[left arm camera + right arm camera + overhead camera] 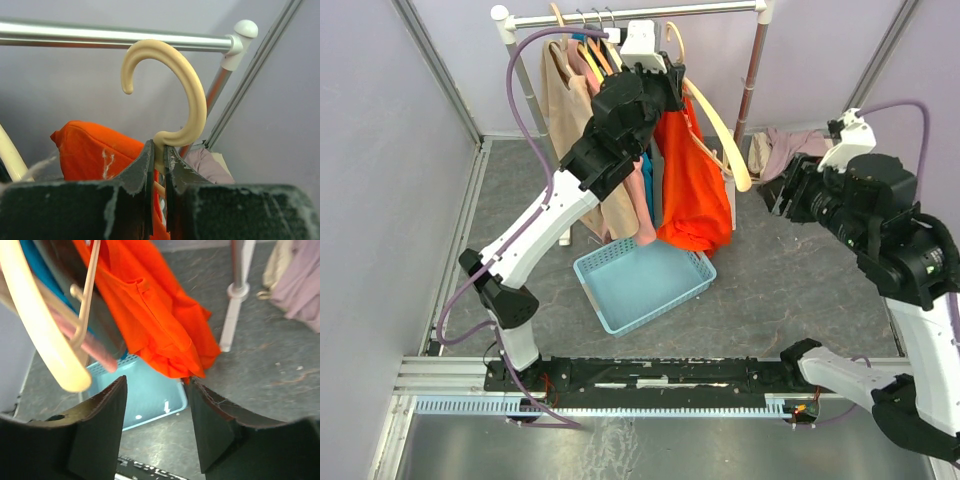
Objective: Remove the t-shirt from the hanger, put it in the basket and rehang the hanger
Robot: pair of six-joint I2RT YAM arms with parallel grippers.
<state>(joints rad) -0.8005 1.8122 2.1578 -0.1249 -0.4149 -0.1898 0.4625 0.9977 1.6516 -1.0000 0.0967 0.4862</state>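
The left gripper (159,150) was closed almost flat on the neck of the cream hanger (192,95), just under its hook. The hook stood just below the clothes rail (100,37) without touching it, so this arm alone bore the hanger. The arm reached high and forward, with its wrist up among the other hung garments.

The orange t-shirt (692,185) hung from that hanger with its long axis straight down. Its bunched hem ended just above the far rim of the blue basket (640,285). The hanger's right limb curved out bare beside the cloth, so the shirt looked to be caught on the other limb only.

The right gripper (157,385) held nothing, its jaws about half apart. It faced the shirt from the right, level with the lower folds, near but not touching. Its arm was bent at the elbow with the wrist turned inward. Being the free arm and the nearer to the loose cloth, it seemed the one to reach leftward and pull the shirt off downward.
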